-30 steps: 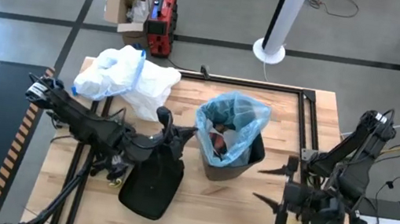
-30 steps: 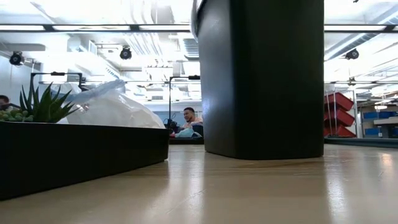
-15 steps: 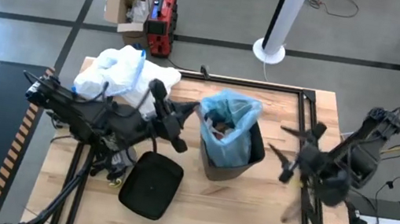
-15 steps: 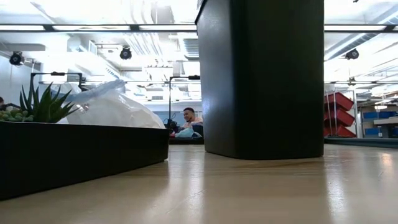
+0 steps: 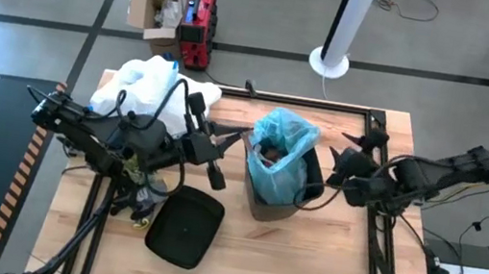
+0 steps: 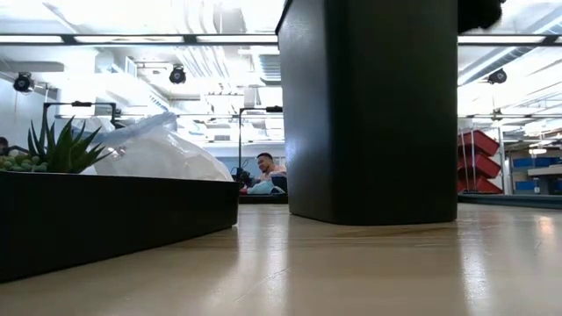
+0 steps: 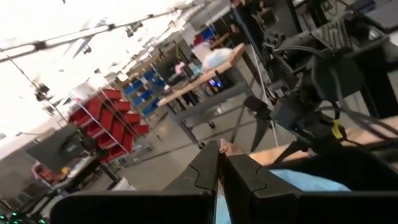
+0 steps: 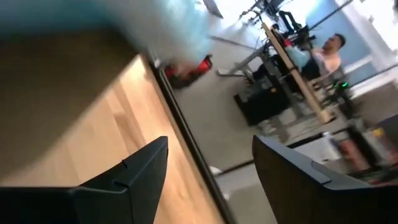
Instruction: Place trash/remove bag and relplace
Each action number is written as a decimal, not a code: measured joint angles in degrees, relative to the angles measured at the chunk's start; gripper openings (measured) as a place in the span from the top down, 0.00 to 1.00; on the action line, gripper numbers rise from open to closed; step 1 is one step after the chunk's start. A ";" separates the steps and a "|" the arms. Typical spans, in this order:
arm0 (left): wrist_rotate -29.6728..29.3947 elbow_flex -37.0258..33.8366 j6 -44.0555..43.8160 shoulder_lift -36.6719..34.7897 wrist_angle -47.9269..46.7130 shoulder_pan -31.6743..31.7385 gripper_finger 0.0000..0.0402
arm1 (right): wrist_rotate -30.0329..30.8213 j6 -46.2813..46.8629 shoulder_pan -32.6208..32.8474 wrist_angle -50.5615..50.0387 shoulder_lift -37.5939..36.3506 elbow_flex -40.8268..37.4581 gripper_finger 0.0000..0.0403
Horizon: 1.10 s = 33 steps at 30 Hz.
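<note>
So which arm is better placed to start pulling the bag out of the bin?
Probably the right: the left gripper, fingers together, sits high up, to the left of the bin. The right gripper is open beside the bin.

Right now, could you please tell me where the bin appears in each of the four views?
High view: bin at table centre, blue bag lining it.
Low view: bin as a tall dark wall, centre right.
Left wrist view: dark rim at the lower right, bag beside it.
Right wrist view: not clearly in it.
Shared landmark: the wooden table.
</note>
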 joint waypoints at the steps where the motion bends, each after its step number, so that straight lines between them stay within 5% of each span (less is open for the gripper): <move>1: 0.02 0.00 -0.88 0.00 -1.17 -0.04 1.00 | 0.03 -2.14 -0.55 0.77 -0.07 -1.55 0.46; 7: 0.33 -0.07 -4.37 0.00 -6.40 -0.07 1.00 | -2.74 -12.48 -2.61 11.37 -5.27 -7.81 0.53; 16: 0.26 -0.11 -5.77 0.00 -6.69 -0.05 1.00 | -17.37 -37.13 -7.64 38.01 -20.22 -13.25 0.60; 27: -0.13 -0.11 -6.84 0.00 -6.69 -0.07 1.00 | -30.63 -52.85 -20.23 50.62 -15.43 -18.49 0.64; 33: -0.31 -0.11 -6.84 0.00 -6.72 -0.07 1.00 | -31.98 -54.76 -22.69 50.97 -13.98 -18.18 0.72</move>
